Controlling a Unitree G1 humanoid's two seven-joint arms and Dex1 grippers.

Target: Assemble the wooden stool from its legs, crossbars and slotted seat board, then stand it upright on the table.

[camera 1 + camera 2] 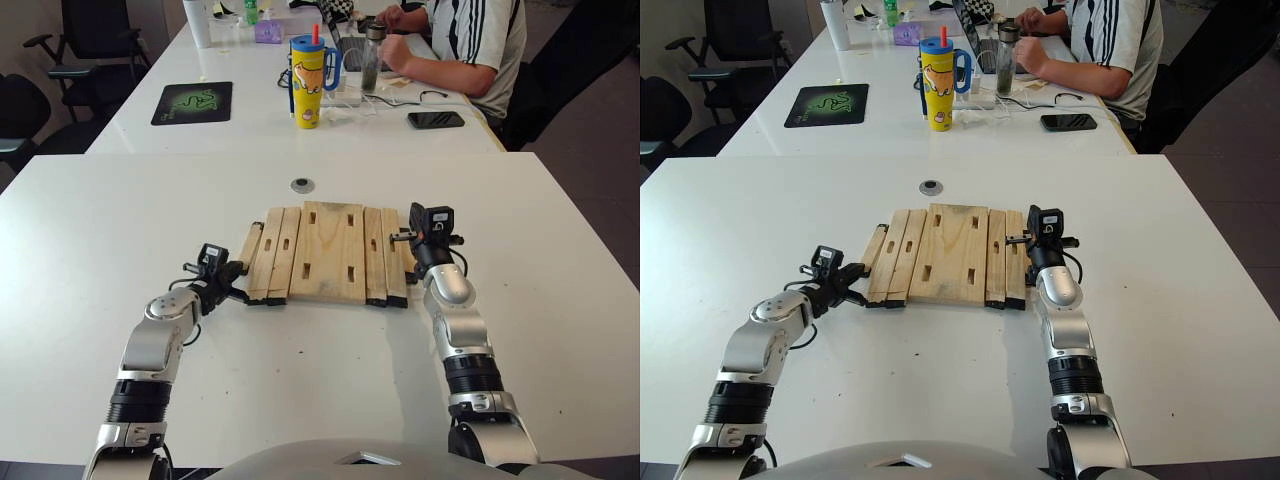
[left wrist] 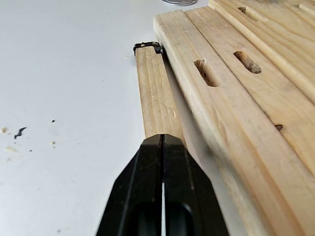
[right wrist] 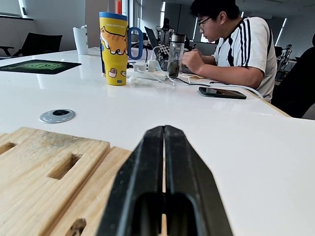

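white table (image 1: pixel 90 250) | second table behind (image 1: pixel 150 140) | black chairs (image 1: pixel 95 30) | grey floor (image 1: pixel 600 175)

Unassembled pale-wood stool parts lying flat and side by side on the table (image 1: pixel 120 220): wide slotted seat board (image 1: pixel 333 250) at centre, slotted legs (image 1: pixel 275 258) and a thin crossbar (image 1: pixel 247 245) to its left, black-tipped slats (image 1: pixel 383 258) to its right.

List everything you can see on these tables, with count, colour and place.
seat board: one, pale wood, flat on near table, centre
narrower wooden pieces: several, pale wood, flat beside it on both sides
grommet: one, grey, beyond the seat board
cup: one, yellow with blue handle, far table
mat: one, black and green, far table
phone: one, black, far table
left gripper: one, black, shut, at leftmost piece's near end
right gripper: one, black, shut, over the right-side pieces
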